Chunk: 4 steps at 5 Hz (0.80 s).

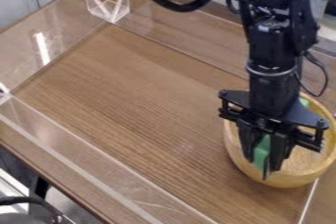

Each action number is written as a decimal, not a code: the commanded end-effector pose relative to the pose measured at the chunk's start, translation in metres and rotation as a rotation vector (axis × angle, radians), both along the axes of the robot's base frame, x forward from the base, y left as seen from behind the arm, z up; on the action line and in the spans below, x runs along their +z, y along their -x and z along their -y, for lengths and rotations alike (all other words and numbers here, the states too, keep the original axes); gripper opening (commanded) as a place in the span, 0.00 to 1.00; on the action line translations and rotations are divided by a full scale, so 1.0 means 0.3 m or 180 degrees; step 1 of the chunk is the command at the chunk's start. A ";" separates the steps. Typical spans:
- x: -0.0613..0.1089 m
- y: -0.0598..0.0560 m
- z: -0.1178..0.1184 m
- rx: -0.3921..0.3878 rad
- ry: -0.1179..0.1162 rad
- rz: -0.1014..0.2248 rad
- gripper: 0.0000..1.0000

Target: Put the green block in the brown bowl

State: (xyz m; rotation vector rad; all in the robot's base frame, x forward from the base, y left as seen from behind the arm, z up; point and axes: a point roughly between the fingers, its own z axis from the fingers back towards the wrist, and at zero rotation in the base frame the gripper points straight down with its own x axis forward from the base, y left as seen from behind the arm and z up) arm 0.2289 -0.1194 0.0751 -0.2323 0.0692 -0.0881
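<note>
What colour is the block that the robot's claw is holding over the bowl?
Bright green; the camera view shows it.

The wooden desk [132,90] was lit evenly — a clear strip [98,184] ran along its near edge.

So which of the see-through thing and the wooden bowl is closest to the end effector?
The wooden bowl, right under the end effector; the see-through holder sits far off.
</note>
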 end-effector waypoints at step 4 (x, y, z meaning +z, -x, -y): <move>0.026 -0.058 -0.005 0.0048 0.0101 0.0130 0.00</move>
